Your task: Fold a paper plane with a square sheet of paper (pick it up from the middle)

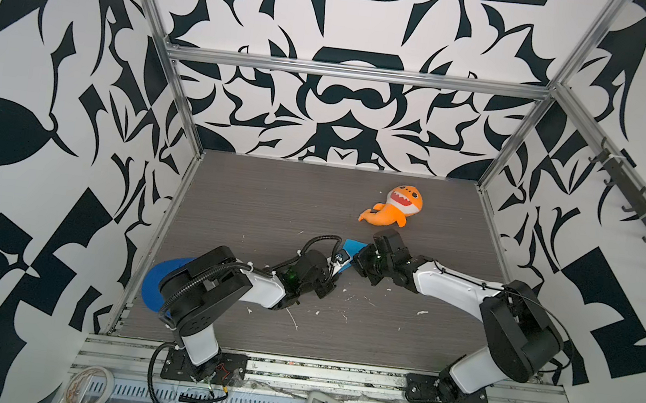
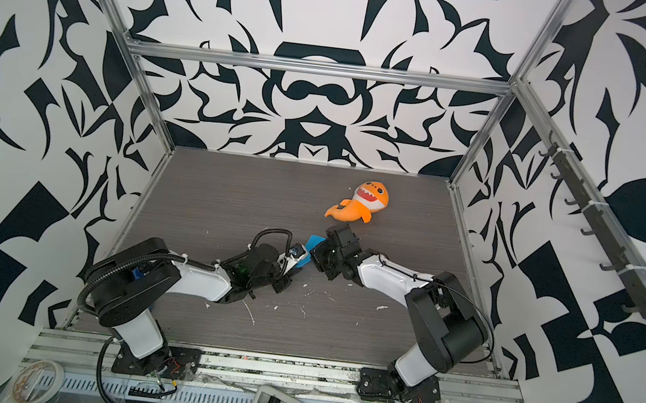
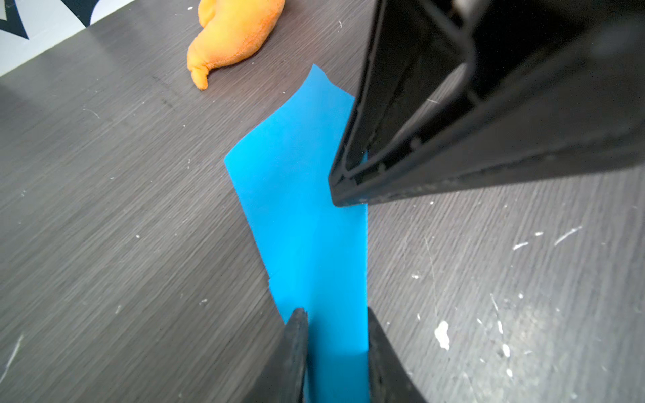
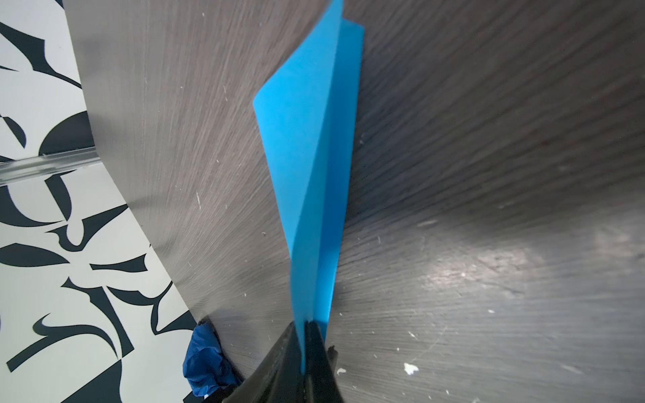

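The paper plane (image 1: 350, 248) sits near the middle of the bench (image 1: 254, 202) in both top views, a narrow bright blue dart mostly hidden between the two hands. The right hand (image 4: 303, 324) reaches it from about 4 o'clock and is pinched tight on one end of the fold, so that in the right wrist view the paper (image 4: 310, 157) runs straight out from the fingertips, standing on edge with a crease along its length. The left hand (image 3: 336, 314) comes in from about 8 o'clock; its two fingers (image 3: 296, 335) stand narrowly apart with the other end of the blue strip (image 3: 307, 209) between them, and whether the pads press it I cannot tell. Whether the plane's lower edge touches the bench is also unclear. An orange shark plush (image 1: 394, 207) lies apart at about 1 o'clock from the plane, and a darker blue disc (image 1: 159, 278) at about 8 o'clock by the bench edge.
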Controlling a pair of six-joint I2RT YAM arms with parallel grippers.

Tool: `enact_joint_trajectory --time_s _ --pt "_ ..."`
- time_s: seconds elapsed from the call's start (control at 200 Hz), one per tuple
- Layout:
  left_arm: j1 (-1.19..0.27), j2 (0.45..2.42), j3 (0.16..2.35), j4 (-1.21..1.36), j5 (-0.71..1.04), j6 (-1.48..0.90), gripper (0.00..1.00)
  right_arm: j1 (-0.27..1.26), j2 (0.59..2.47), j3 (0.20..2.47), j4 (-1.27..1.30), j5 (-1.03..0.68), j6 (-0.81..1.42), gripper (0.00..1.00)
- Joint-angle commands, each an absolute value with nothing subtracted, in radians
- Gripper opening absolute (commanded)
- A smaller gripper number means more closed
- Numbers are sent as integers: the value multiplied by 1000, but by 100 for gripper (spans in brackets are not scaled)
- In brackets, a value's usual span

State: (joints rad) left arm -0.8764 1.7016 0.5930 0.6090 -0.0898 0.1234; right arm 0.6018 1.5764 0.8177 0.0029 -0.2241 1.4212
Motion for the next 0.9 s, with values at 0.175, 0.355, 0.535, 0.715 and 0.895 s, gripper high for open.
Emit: enact_joint_trajectory --time_s 0.175,0.355,0.535,0.715,0.895 --pt "-879 1710 572 615 -91 111 24 582 1553 860 -77 -205 1400 36" --pt "-881 1716 570 608 -87 103 23 564 1539 852 -91 -214 1391 41" --pt "-885 1721 576 598 -91 100 23 549 1562 866 -84 -258 1388 38" --pt "-890 1722 584 582 -100 108 22 543 1586 882 -91 -279 1385 21" --pt "-891 1716 598 576 -87 120 28 540 1609 888 -75 -291 1388 8"
